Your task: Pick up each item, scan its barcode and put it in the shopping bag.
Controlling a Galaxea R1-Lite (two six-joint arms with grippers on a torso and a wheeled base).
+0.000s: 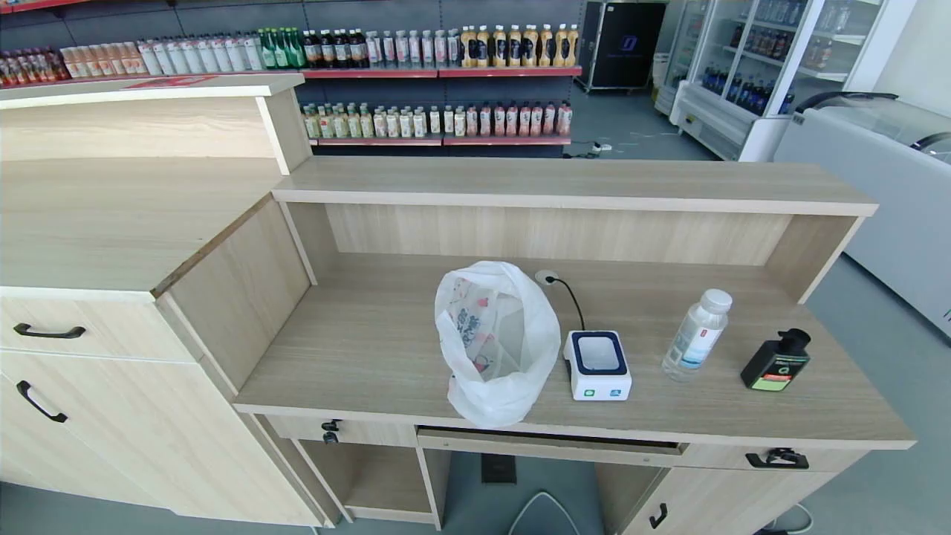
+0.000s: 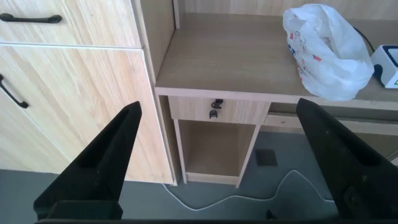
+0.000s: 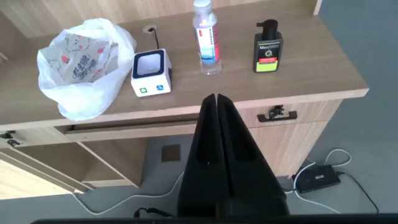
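Note:
A white plastic shopping bag (image 1: pixel 496 342) (image 2: pixel 326 50) (image 3: pixel 81 59) stands open on the wooden counter (image 1: pixel 371 349). Right of it sits a white barcode scanner (image 1: pixel 596 364) (image 3: pixel 150 73) (image 2: pixel 387 65) with a dark window and a black cable. Further right stands a clear water bottle (image 1: pixel 696 334) (image 3: pixel 207 37) with a white cap, then a black pump bottle (image 1: pixel 776 362) (image 3: pixel 267 48). My left gripper (image 2: pixel 224 162) is open, below and in front of the counter's left end. My right gripper (image 3: pixel 216 134) is shut with nothing in it, low in front of the counter, below the water bottle.
A raised shelf (image 1: pixel 572 186) and side walls enclose the counter on the back, left and right. Cabinets with black handles (image 1: pixel 49 332) stand at left. Drawers with locks (image 1: pixel 777 458) (image 2: pixel 215 109) sit under the counter edge. Cables (image 2: pixel 236 199) (image 3: pixel 323 177) lie on the floor. Drink shelves line the background.

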